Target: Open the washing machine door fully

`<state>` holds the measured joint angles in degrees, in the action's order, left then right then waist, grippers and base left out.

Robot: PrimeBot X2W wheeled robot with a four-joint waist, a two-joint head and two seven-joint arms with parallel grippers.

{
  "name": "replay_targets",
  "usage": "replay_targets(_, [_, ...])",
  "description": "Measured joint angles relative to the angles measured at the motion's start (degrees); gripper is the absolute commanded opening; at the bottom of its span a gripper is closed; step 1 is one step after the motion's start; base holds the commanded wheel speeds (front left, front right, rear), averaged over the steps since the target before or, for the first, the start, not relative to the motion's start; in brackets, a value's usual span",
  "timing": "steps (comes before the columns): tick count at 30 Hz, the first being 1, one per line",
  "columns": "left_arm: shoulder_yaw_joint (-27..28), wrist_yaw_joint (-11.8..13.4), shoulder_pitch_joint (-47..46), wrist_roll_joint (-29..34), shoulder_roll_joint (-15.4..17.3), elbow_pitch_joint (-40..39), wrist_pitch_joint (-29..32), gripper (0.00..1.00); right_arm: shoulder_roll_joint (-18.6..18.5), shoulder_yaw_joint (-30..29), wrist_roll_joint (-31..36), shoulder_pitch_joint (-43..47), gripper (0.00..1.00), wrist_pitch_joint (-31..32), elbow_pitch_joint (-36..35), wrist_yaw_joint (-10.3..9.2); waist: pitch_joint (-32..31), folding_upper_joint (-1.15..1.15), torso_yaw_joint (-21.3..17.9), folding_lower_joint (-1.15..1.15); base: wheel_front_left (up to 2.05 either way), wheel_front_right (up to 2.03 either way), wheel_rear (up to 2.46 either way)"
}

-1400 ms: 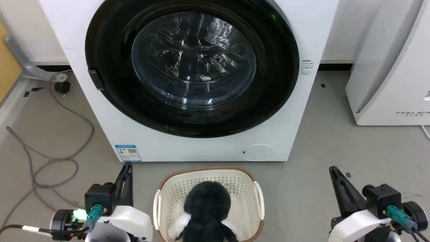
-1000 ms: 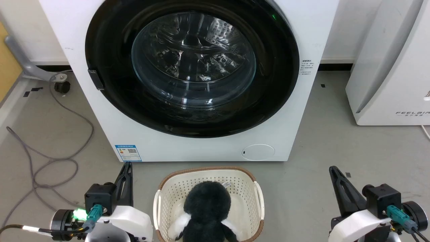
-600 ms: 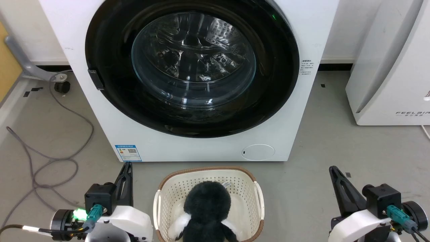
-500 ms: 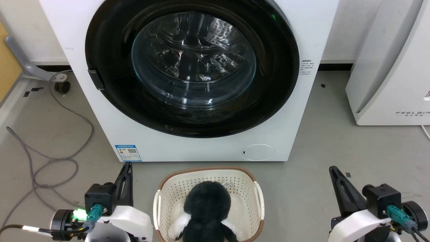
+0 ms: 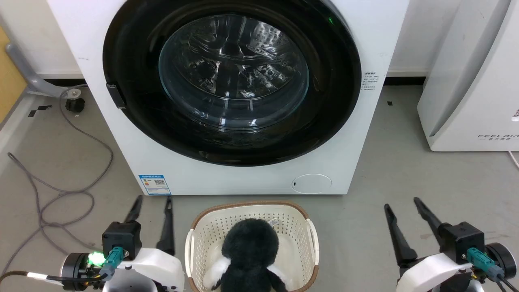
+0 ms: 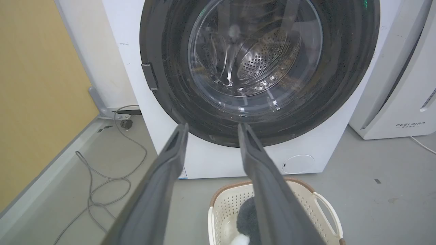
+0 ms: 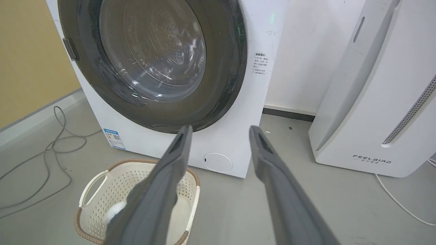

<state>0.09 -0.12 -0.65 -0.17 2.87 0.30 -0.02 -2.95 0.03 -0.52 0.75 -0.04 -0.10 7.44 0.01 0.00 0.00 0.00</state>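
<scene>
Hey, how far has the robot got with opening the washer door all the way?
Done: nothing yet; the washing machine door sits shut, flush in the washing machine front. In hand: the left gripper and right gripper are both open, low on either side of the basket, touching nothing. Left: reach the door's edge, pull it loose and swing it fully open.

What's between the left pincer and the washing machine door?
Bare floor, then the washing machine's white lower front with its blue label. The head view shows that stretch; the open left pincer touches nothing.
</scene>
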Motion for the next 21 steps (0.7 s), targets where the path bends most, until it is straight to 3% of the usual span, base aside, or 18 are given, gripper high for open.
replay_targets(13, [-0.3, 1.3, 0.0, -0.2, 0.0, -0.1, -1.3, 1.00, 0.0, -0.9, -2.4, 0.0, 1.00, -1.2, -0.6, 0.00, 0.2, 0.00, 0.0, 0.00, 0.00, 0.00, 0.00])
replay_targets(14, [-0.3, 1.5, 0.0, -0.4, 0.0, -0.1, -1.5, 1.00, 0.0, -0.9, -3.1, 0.0, 0.70, -1.4, -0.6, 0.00, 0.2, 0.00, 0.0, 0.00, 0.00, 0.00, 0.00])
replay_targets(15, [-0.3, 1.5, 0.0, -0.5, 0.0, -0.1, -1.6, 1.00, 0.0, -0.9, -3.6, 0.0, 0.24, -1.6, -0.7, 0.00, 0.2, 0.00, 0.0, 0.00, 0.00, 0.00, 0.00])
replay_targets(16, [-0.3, 1.5, 0.0, -0.5, 0.0, -0.1, -1.6, 1.00, 0.0, -0.8, -4.1, 0.0, 0.00, -1.7, -0.8, 0.00, 0.2, 0.00, 0.0, 0.00, 0.00, 0.00, 0.00])
replay_targets(21, [-0.4, 2.0, 0.0, -0.7, 0.0, -0.2, -2.3, 1.00, 0.0, -0.8, -6.2, -0.1, 0.00, -2.3, -1.3, 0.00, 0.3, 0.00, 0.0, 0.00, 0.00, 0.00, 0.00])
